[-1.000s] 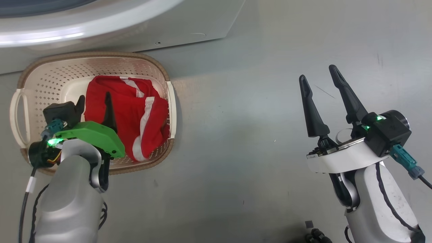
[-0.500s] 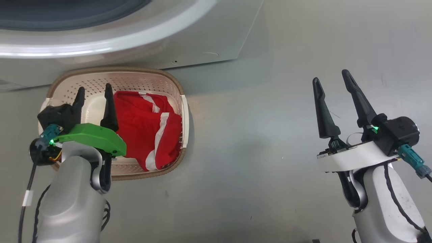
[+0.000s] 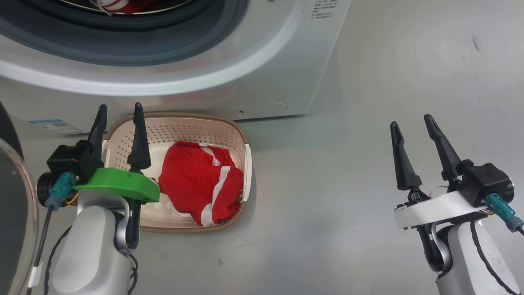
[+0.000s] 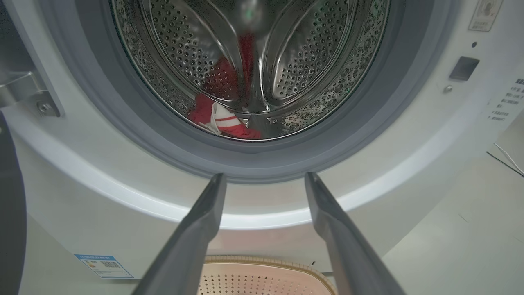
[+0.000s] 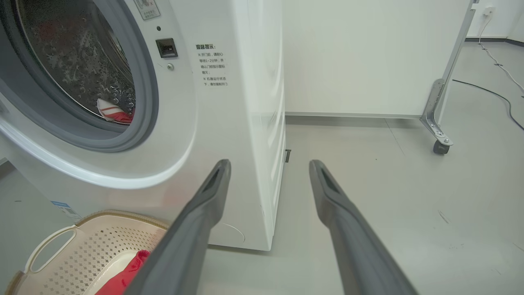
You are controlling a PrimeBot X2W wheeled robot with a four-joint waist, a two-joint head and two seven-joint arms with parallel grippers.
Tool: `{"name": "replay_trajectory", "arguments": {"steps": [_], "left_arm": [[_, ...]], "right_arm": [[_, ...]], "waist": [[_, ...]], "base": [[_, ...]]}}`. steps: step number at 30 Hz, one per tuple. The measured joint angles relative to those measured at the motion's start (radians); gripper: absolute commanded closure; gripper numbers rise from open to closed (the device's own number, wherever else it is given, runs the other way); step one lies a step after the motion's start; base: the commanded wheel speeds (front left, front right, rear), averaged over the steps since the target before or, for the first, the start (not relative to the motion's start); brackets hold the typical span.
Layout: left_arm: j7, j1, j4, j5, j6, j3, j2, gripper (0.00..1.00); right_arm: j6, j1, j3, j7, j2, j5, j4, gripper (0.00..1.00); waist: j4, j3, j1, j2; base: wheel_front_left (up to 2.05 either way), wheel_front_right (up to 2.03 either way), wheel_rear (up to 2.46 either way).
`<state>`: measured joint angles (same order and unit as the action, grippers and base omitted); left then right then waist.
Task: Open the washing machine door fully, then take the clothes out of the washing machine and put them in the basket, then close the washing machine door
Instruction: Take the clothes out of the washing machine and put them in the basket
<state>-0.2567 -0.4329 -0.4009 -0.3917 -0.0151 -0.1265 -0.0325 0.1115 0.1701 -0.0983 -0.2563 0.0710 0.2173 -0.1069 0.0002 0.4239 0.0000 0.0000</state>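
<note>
Left gripper [image 3: 120, 107] hangs over the left end of the basket [image 3: 184, 116], jaws spread wide, nothing in them. Right gripper [image 3: 411, 121] is out over bare floor [image 3: 327, 205], well apart, gaping and empty too. The basket sits on the floor right at the foot of the washing machine [image 3: 266, 73], clothes [image 3: 196, 180] heaped in its right half. Another red garment [image 4: 223, 123] lies in the drum [image 4: 311, 61], and the washing machine door [image 3: 7, 131] stands open on the left

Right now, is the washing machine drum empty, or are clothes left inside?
Not empty: red clothes with white stripes lie on the bottom of the steel drum.
</note>
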Motion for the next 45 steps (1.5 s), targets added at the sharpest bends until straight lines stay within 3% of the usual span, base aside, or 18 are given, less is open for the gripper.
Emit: {"name": "replay_trajectory", "arguments": {"steps": [25, 45], "left_arm": [[0.000, 0.352, 0.222, 0.048, 0.038, -0.051, -0.002, 0.00], [0.037, 0.488, 0.341, 0.068, 0.060, -0.089, -0.010, 0.00]], "right_arm": [[-0.026, -0.182, 0.006, 0.000, -0.015, 0.002, -0.025, 0.00], [-0.044, -0.246, -0.016, 0.000, -0.023, 0.003, -0.010, 0.00]], "waist": [[0.075, -0.292, 0.0000, 0.0000], [0.062, -0.345, 0.0000, 0.0000]], "base": [[0.00, 0.00, 0.00], [0.00, 0.00, 0.00]]}}
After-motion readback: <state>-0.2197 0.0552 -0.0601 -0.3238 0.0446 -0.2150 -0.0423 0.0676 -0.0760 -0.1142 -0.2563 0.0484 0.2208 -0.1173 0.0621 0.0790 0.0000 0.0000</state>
